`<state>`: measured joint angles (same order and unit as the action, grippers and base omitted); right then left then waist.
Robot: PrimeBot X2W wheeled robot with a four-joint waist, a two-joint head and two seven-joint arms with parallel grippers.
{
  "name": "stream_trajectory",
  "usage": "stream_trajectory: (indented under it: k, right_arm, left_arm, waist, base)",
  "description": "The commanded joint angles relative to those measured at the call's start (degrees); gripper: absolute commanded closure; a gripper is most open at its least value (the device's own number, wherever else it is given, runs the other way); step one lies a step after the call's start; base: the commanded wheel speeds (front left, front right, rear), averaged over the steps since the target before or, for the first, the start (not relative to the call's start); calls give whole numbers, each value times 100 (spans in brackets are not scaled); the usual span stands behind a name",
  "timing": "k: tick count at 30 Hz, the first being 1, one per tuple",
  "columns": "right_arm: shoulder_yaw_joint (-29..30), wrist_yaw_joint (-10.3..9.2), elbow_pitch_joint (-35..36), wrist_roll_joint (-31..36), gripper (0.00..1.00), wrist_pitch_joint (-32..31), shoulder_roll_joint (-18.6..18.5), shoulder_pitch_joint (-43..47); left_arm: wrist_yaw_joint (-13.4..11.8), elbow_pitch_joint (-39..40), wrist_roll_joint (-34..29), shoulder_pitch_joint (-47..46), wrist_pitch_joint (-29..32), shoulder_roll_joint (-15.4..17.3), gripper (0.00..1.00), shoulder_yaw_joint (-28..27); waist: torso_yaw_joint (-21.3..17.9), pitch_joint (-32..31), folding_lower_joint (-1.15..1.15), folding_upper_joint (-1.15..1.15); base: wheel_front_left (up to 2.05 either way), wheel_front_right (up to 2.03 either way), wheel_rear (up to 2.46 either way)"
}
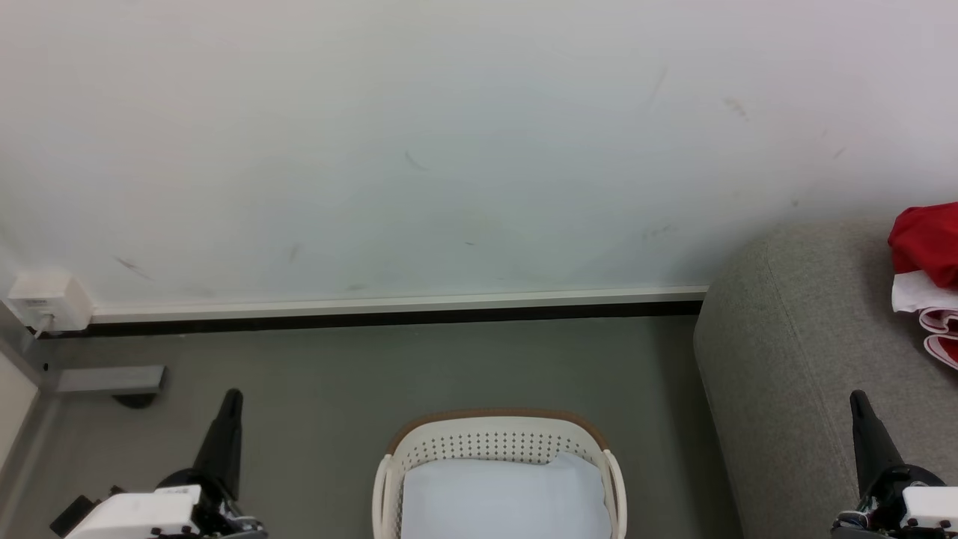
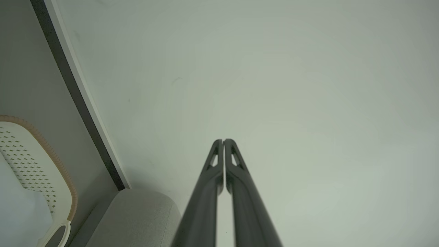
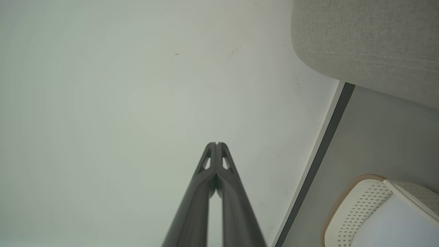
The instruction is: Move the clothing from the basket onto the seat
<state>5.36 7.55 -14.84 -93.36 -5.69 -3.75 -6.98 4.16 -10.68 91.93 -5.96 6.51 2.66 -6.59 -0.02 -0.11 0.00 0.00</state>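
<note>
The cream basket (image 1: 498, 438) with a brown rim stands on the floor at the bottom centre of the head view, a pale white cloth (image 1: 505, 498) lying inside it. Red and white clothing (image 1: 928, 277) rests on the grey seat (image 1: 793, 359) at the right edge. My left gripper (image 1: 232, 397) is shut and empty, left of the basket. My right gripper (image 1: 857, 400) is shut and empty, over the seat's front. In the left wrist view the left gripper (image 2: 223, 140) points at the wall, with the basket (image 2: 37, 164) at the left. The right gripper (image 3: 216, 144) does likewise, the basket (image 3: 356, 202) at lower right.
A white wall with a skirting board (image 1: 389, 305) runs close behind the basket. A white socket box (image 1: 45, 299) and a grey bracket (image 1: 112, 379) sit at the left by the floor. Grey floor lies between the basket and the seat (image 3: 367, 41).
</note>
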Motion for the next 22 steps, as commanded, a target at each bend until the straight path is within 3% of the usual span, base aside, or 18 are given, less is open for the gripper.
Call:
stream_trajectory:
  k: [1,22]
  right_arm:
    - [-11,-12,23,-39,100,15,-43,-47]
    - [-44,-12,26,-77,100,48,-74,-41]
  left_arm:
    - [8,11,79,-38,22,40,100,-18]
    - [8,11,79,-38,22,41,100,-18]
  waist:
    - [0,0,0,0]
    - [0,0,0,0]
  base:
    - [0,0,0]
    - [0,0,0]
